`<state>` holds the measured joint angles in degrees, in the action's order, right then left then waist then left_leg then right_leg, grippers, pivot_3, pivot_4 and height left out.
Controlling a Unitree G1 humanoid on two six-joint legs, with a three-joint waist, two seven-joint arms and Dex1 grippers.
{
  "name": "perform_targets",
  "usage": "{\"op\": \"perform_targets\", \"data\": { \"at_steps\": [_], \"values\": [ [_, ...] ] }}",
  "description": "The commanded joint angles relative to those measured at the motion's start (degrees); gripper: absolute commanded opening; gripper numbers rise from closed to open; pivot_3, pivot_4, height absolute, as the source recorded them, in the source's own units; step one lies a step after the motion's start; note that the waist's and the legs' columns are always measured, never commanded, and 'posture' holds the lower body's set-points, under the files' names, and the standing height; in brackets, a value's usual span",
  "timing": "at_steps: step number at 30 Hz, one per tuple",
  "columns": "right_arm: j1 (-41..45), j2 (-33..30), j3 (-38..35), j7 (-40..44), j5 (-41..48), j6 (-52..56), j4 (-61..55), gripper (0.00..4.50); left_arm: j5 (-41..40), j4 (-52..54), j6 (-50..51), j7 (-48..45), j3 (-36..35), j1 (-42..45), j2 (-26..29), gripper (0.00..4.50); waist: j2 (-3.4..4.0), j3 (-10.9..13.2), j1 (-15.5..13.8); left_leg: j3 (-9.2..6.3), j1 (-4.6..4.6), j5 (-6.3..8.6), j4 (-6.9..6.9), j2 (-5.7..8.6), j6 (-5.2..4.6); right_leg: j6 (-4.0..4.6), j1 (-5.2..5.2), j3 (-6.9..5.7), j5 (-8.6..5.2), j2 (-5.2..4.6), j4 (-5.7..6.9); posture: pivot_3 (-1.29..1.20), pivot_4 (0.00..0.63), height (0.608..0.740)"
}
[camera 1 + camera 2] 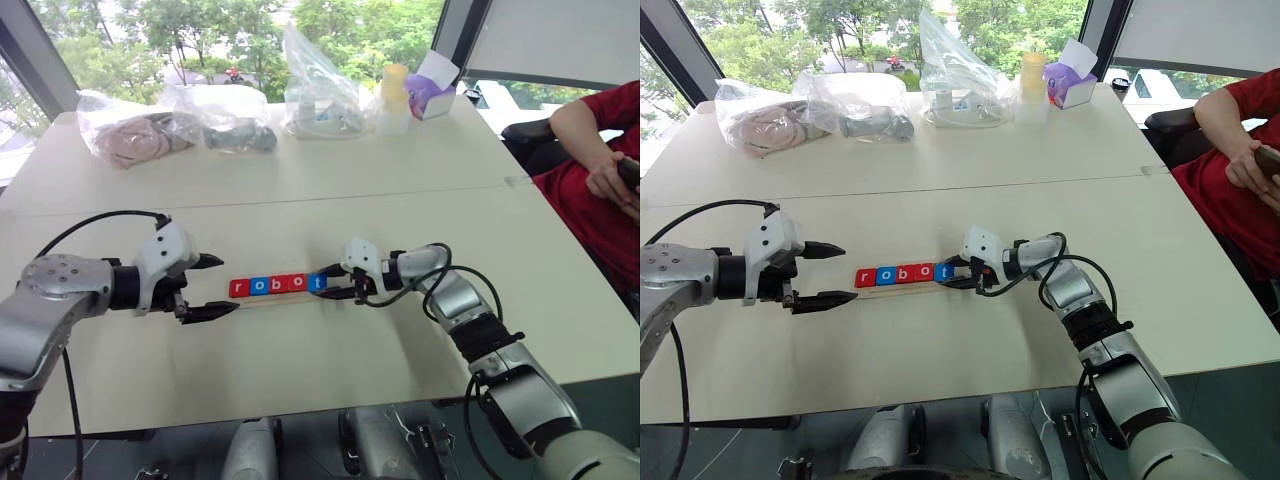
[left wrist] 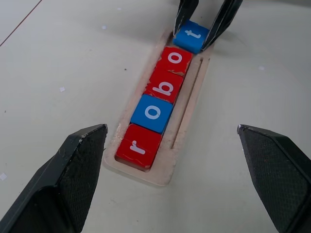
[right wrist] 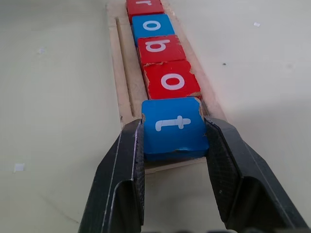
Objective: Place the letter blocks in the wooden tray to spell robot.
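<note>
Pale wood forms the long narrow rectangular tray lying mid-counter between the two arms, and in its single slot sit five small flat square letter blocks in a row reading r, o, b, o, t. At the left, the left gripper hangs just off the tray's r end, apart from it, its two black jaws spread wide with nothing between them; its wrist view looks along the row from that end. First in the slot is the red r block, then the blue o block, the red b block, the red o block and, at the far end, the blue t block. The right gripper reaches in from the right and its jaws pinch the blue t block on its two opposite sides, one black pad pressed to each; that block sits at the tray's end, butted against the red o block, and whether it lies fully flat in the slot cannot be told. A narrow groove runs along the tray beside the row. On the beige counter the tray rests well apart from the edges.
</note>
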<state>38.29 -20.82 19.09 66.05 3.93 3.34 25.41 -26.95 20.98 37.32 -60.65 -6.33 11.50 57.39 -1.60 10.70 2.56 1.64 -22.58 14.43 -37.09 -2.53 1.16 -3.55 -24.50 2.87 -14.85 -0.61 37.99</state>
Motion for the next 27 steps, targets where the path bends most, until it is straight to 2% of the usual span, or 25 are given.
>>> {"op": "perform_targets", "data": {
  "at_steps": [1,19,25,26,27],
  "values": [
    [1.8,0.9,-0.9,-0.1,-0.2,-2.3,1.6,1.17,-0.4,0.8,0.1,0.5,-0.9,1.6,0.4,4.5,0.0,0.0,0.0,0.0,0.0,0.0,0.0,0.0,0.0,0.01,0.0,0.0,0.0,0.0,0.0,0.0,0.15,0.74],
    [3.8,3.6,-0.3,0.2,-1.9,-5.5,6.3,1.17,0.0,1.1,0.0,2.1,-0.2,1.4,-0.3,4.5,0.0,0.0,0.1,0.01,0.03,0.0,0.01,-0.02,0.0,-0.08,0.0,0.0,0.05,0.0,0.02,0.0,0.15,0.74],
    [4.4,4.2,-1.5,-1.6,-1.7,-6.1,6.1,4.26,0.4,0.7,-0.5,2.6,0.0,0.8,-0.4,4.5,0.0,0.0,0.0,0.01,0.03,0.0,0.01,-0.02,0.0,-0.09,0.01,0.01,0.06,0.0,0.02,0.0,0.15,0.74],
    [4.6,4.2,-1.9,-2.3,-1.7,-6.2,6.0,4.47,0.5,0.6,-0.6,2.6,0.0,0.9,-0.4,4.5,0.0,0.0,0.0,0.01,0.03,0.0,0.02,-0.02,0.0,-0.09,0.01,0.01,0.06,0.0,0.02,0.0,0.15,0.74],
    [4.8,4.2,-2.2,-2.8,-1.7,-6.4,6.0,4.47,0.5,0.5,-0.6,2.6,0.1,0.9,-0.4,4.5,0.0,0.0,0.0,0.01,0.03,0.0,0.01,-0.02,0.0,-0.08,0.01,0.0,0.06,0.0,0.02,0.0,0.15,0.74]
  ]
}}
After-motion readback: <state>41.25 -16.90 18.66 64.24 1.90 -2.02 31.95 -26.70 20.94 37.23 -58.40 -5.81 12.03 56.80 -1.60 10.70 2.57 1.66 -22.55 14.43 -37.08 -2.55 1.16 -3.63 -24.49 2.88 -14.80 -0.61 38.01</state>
